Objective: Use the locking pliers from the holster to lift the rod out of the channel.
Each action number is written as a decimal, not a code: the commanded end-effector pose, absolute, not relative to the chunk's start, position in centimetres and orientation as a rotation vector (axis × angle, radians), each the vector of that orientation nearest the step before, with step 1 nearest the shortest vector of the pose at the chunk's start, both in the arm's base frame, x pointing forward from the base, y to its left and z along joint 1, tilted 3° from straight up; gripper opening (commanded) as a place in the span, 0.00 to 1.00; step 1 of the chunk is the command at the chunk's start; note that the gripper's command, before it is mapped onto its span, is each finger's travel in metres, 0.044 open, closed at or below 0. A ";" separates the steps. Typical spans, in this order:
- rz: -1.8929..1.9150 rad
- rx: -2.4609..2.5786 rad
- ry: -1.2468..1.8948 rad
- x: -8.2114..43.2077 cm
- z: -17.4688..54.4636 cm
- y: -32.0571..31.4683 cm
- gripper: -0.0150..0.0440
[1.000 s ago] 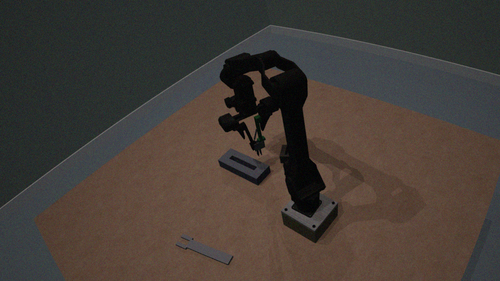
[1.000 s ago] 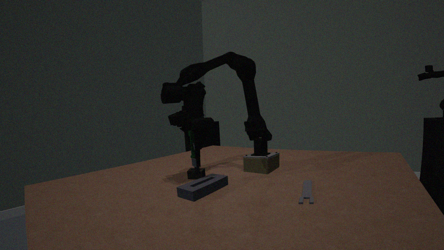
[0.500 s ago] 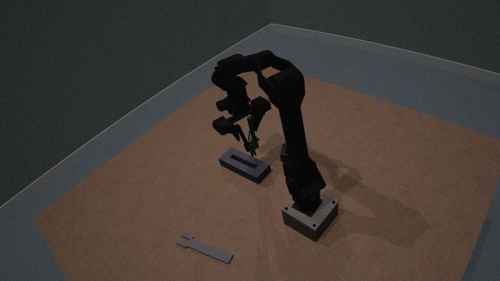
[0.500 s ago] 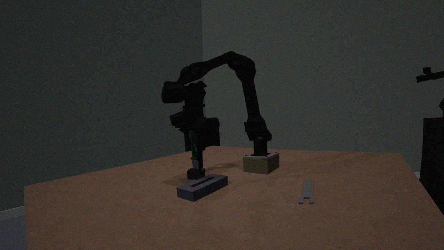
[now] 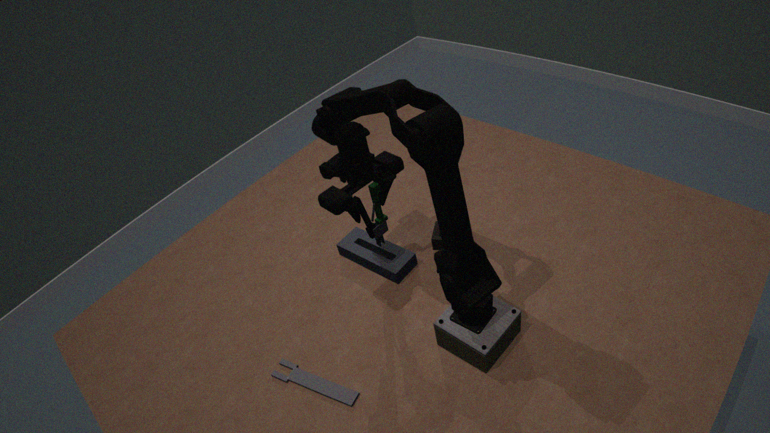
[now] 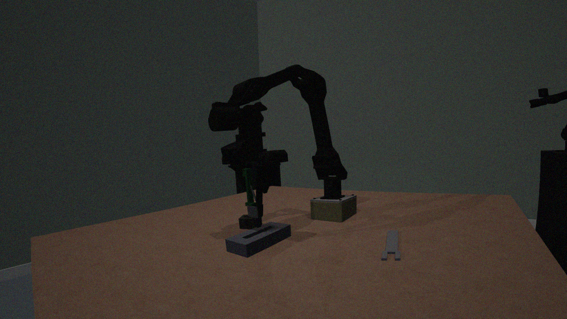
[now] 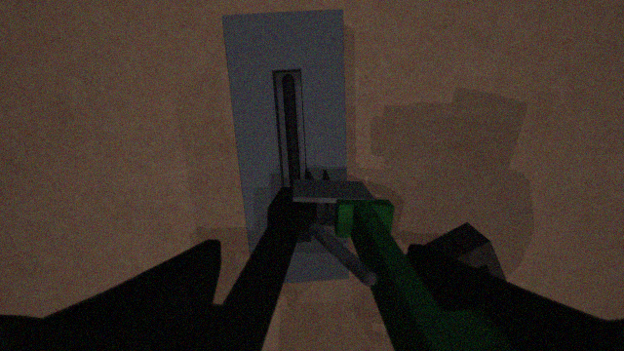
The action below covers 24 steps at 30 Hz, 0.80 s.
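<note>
Carrying the locking pliers (image 5: 379, 228) (image 6: 248, 188) (image 7: 390, 253) tips-down, the gripper (image 5: 370, 211) (image 6: 253, 191) (image 7: 316, 254) has its fingers well spread because the handles themselves stand apart. It is grasping the pliers by those handles, not clenched on nothing; keeping them wide presumably leaves the tool unlocked and its small jaws ready to straddle the target.

The rod (image 7: 290, 117) lies lengthwise in the channel (image 5: 366, 247) (image 6: 253, 233) (image 7: 279, 127) of the block (image 5: 349, 242) (image 6: 238, 247) (image 7: 324, 97), whose walls leave only slim margins beside it. Hence the downward tool: its narrow tips can go where the fingers cannot. They hang above the block, and in the wrist view appear just to the side of the channel, though exact height is hard to judge.

The holster (image 5: 437, 237) (image 6: 247, 222) (image 7: 480, 251) sits near the block, already without its tool. A forked plate (image 5: 325, 386) (image 6: 391, 239) lies flat, well apart, with no evident role.

The step in hand seems to be alignment; lowering, locking and lifting remain. The next move probably calls for a slight sideways correction before descent. Squeezing too soon could shut the tips above the rod, while a poor line could land one on the channel's edge.
</note>
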State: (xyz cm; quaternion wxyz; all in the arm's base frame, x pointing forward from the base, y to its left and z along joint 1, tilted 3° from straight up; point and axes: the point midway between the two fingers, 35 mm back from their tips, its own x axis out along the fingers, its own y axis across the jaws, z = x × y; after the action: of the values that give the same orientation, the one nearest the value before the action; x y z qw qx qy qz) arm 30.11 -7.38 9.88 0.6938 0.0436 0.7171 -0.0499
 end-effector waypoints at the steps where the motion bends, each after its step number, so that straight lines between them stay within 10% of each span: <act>1: -0.080 0.068 1.591 30.6 10.2 -6.9 0.79; 24: -0.030 0.008 1.589 31.6 10.3 -6.2 0.79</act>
State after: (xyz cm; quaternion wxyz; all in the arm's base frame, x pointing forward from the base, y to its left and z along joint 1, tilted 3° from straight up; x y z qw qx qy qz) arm 31.29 -6.03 9.90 0.6968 0.0075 0.7170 -0.0138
